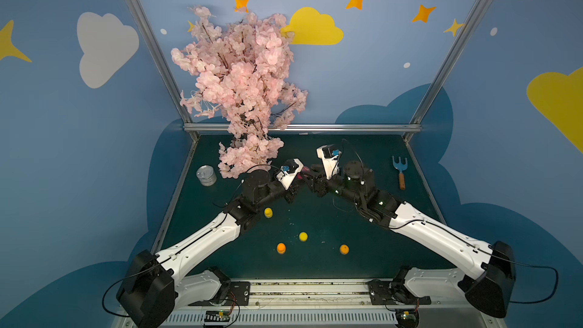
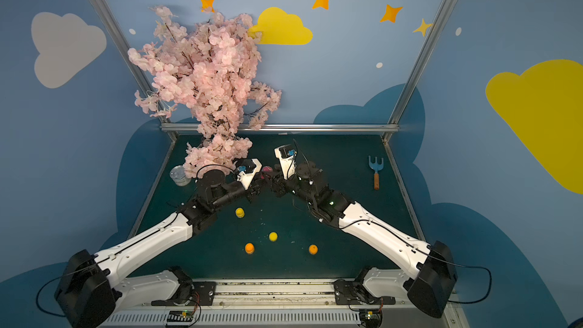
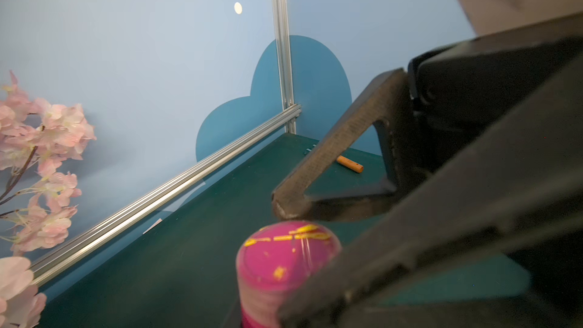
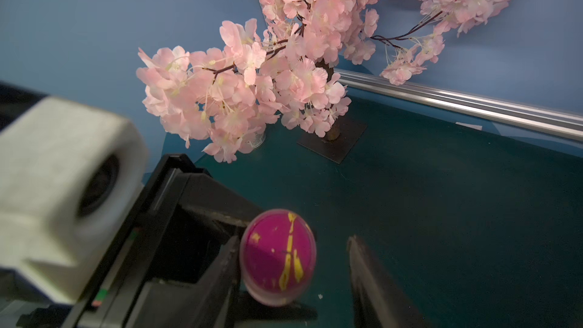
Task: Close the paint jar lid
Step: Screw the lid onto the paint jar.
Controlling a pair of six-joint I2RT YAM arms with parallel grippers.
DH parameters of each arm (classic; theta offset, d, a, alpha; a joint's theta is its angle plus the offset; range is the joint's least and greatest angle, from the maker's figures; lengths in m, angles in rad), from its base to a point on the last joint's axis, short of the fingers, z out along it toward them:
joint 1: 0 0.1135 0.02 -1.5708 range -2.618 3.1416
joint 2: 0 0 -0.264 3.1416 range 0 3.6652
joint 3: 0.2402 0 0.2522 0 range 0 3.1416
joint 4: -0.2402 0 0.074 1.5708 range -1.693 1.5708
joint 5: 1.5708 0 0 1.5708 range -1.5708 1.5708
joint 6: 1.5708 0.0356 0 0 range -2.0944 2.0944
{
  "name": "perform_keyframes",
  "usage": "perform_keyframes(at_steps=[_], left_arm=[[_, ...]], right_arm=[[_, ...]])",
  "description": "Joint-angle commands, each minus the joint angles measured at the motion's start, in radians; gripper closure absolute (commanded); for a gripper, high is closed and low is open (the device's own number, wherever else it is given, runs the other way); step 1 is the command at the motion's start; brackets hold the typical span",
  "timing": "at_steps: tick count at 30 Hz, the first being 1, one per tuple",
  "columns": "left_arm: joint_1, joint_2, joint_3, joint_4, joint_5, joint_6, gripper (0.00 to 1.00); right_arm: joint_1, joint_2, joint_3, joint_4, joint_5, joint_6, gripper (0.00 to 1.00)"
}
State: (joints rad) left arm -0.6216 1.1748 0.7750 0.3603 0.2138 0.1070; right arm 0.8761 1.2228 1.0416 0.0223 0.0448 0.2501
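**Magenta paint jar** [image 1: 304, 171]: cylindrical, ribbed below a glossy domed lid streaked with yellow. It was at frame centre in both top views, lid on.

**Left gripper** [image 1: 299, 178]: black fingers clamped on the jar's body.

**Right gripper** [image 4: 293, 242]: fingers [image 4: 366, 266] stood apart either side of the lid, one visibly clear of it.

**Dark green matte tabletop** [image 1: 362, 241]: lay beneath.

**Pink fabric blossom tree** [image 1: 239, 83]: upper left.

**Blue walls** [image 1: 378, 74]: carried cloud and star shapes, edged by a **grooved aluminium rail** [image 1: 315, 127].
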Motion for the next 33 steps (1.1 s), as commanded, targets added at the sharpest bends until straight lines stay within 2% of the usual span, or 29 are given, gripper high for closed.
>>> perform_keyframes(at_steps=[1, 4, 8, 13, 17, 20, 23, 33], left_arm=[[0.062, -0.070, -0.029, 0.078, 0.082, -0.058, 0.90], [0.104, -0.074, -0.053, 0.070, 0.143, -0.091, 0.90], [0.127, -0.070, -0.074, 0.059, 0.208, -0.098, 0.90], [0.138, -0.062, -0.072, 0.070, 0.488, -0.085, 0.89], [0.140, -0.061, -0.066, 0.082, 0.685, -0.073, 0.89], [0.141, -0.051, -0.063, 0.104, 0.790, -0.091, 0.89], [0.140, -0.034, -0.050, 0.105, 0.839, -0.102, 0.89], [0.141, 0.004, -0.036, 0.162, 0.855, -0.127, 0.89]], right_arm=[[-0.036, -0.080, -0.069, -0.150, 0.150, -0.034, 0.36], [-0.067, -0.153, -0.107, -0.147, 0.070, -0.073, 0.31], [-0.145, -0.223, -0.171, -0.073, -0.194, -0.136, 0.30], [-0.254, -0.196, -0.169, 0.002, -0.528, -0.143, 0.32], [-0.278, -0.144, -0.137, 0.075, -0.788, -0.174, 0.36], [-0.278, -0.109, -0.106, 0.099, -0.897, -0.184, 0.37], [-0.278, -0.088, -0.071, 0.093, -0.977, -0.186, 0.39], [-0.222, -0.016, -0.008, 0.064, -1.052, -0.225, 0.44]])
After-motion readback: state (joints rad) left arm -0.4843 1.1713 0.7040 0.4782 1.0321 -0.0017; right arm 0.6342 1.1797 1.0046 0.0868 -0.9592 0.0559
